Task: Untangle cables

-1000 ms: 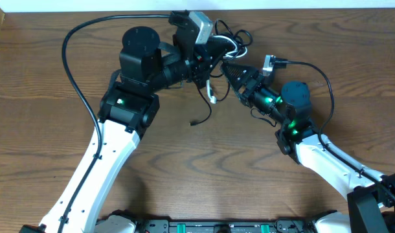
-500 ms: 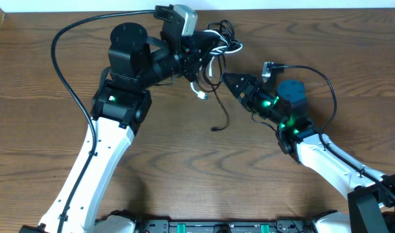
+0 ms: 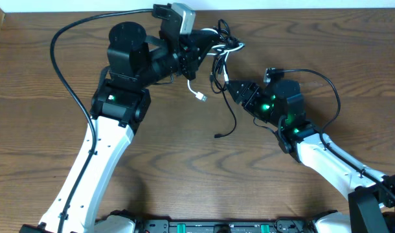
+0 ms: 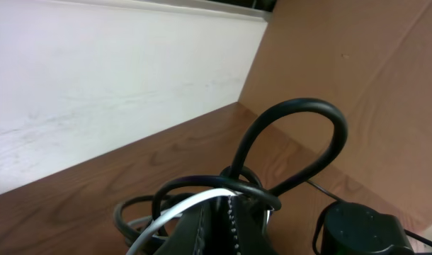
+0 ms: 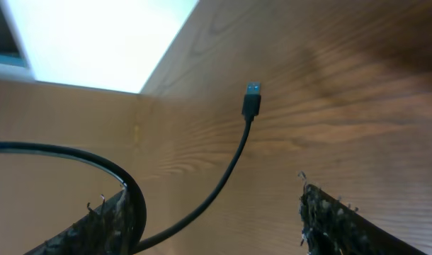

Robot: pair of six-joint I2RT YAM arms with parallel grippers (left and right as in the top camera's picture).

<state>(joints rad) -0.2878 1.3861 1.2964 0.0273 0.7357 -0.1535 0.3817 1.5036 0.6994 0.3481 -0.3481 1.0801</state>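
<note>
"So, where are the cables (image 3: 220,44) sitting right now?"

"They're bunching in one tangle up in the air, well above the table (image 3: 184,175). I'm holding it there with the left hand (image 3: 196,53), whose fingers are pinching shut on the bundle. In its wrist view the white cable (image 3: 192,84) and some black loops are crossing right over them."

"And the right hand (image 3: 228,86)?"

"It's hovering just beside a black cable (image 3: 231,113) that's trailing out of the tangle toward me and ending in a plug (image 3: 217,136). The fingers are standing apart and gripping nothing. The strand is running between them, closer to one; I can't tell whether it's touching."

"Which step are you calling this?"

"I'm judging it the approach before pulling one strand free. The next move is asking for closing on that black cable and drawing it away from the tangle slowly, while I'm watching that it isn't snagging the white one."

"Are you reading any brands or labels?"

"I'm finding no legible writing, only green lights (image 3: 270,102) glowing on the arms."
</note>
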